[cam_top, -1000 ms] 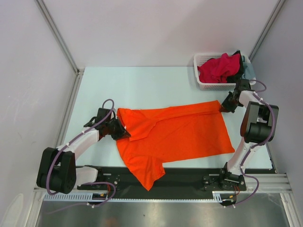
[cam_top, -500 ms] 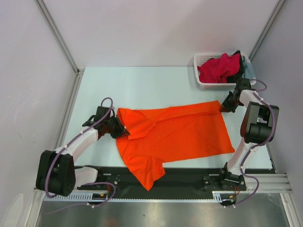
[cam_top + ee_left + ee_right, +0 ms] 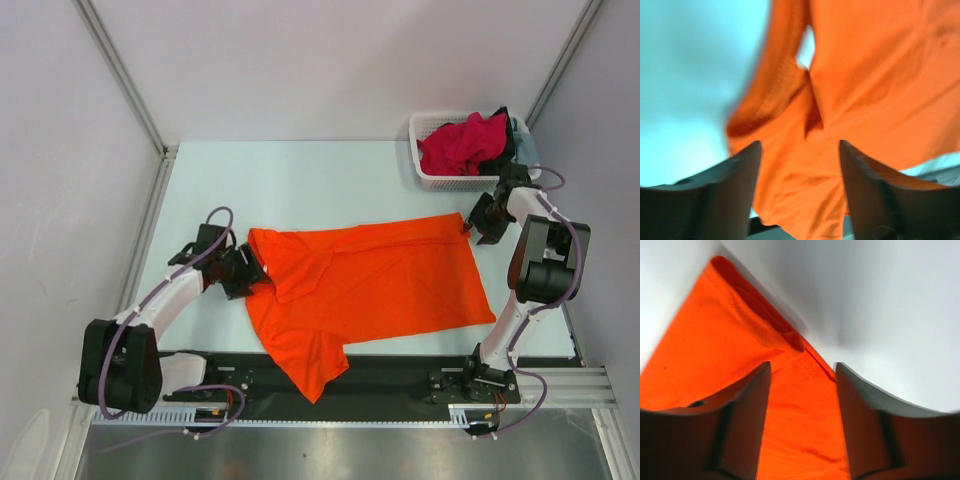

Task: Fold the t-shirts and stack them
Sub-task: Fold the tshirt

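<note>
Orange t-shirt (image 3: 370,285) spread flat on the table (image 3: 300,180) between the two arms. Left gripper (image 3: 250,272) at the shirt's left end, jaws apart, holding nothing; right gripper (image 3: 478,225) at its far right corner, jaws likewise apart and empty. Basket (image 3: 450,183) beyond, holding a crimson shirt (image 3: 460,145).

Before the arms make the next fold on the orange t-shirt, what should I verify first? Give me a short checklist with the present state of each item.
1. Left gripper free of cloth: ok, jaws apart, nothing pinched.
2. Right gripper free of cloth: ok, jaws apart above a corner.
3. Orange t-shirt wholly on the table: not ok, one part lies over the black rail at the near edge.
4. Far edge folded over along its length: ok.
5. Basket apart from the right arm: cannot tell, they overlap in the top view.
</note>
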Motion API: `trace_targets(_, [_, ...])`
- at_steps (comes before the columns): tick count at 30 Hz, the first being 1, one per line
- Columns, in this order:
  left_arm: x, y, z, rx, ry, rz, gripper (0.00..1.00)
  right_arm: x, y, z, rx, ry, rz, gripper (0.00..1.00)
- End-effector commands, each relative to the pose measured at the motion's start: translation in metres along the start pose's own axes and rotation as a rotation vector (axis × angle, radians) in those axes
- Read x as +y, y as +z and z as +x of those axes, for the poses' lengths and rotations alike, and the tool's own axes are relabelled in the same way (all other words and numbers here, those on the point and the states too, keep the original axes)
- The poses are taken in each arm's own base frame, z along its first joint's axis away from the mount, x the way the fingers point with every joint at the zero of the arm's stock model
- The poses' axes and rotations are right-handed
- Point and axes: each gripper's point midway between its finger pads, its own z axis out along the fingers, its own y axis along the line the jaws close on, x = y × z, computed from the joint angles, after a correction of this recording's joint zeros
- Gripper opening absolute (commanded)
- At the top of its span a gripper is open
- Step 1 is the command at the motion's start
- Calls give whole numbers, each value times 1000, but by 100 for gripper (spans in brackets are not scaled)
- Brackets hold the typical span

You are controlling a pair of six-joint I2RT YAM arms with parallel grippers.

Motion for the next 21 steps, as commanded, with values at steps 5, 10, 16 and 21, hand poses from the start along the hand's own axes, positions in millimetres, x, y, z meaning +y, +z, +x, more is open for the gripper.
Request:
trace_targets(5, [-26,-25,-126,-250,83,12,81,32,-40,-24,-103,-93,-26,71])
trace_targets(10, [-22,19,-168,-171,140,-43,90,67,-48,-13,-98,-168,-99,74])
trace_targets(16, [-12,58,-190,-97,170,-55,88,84,-57,-4,-110,-230,-153,75])
trace_targets(21, [-11,74,-190,-45,196,-39,75,82,-53,-2,-107,-243,-154,76])
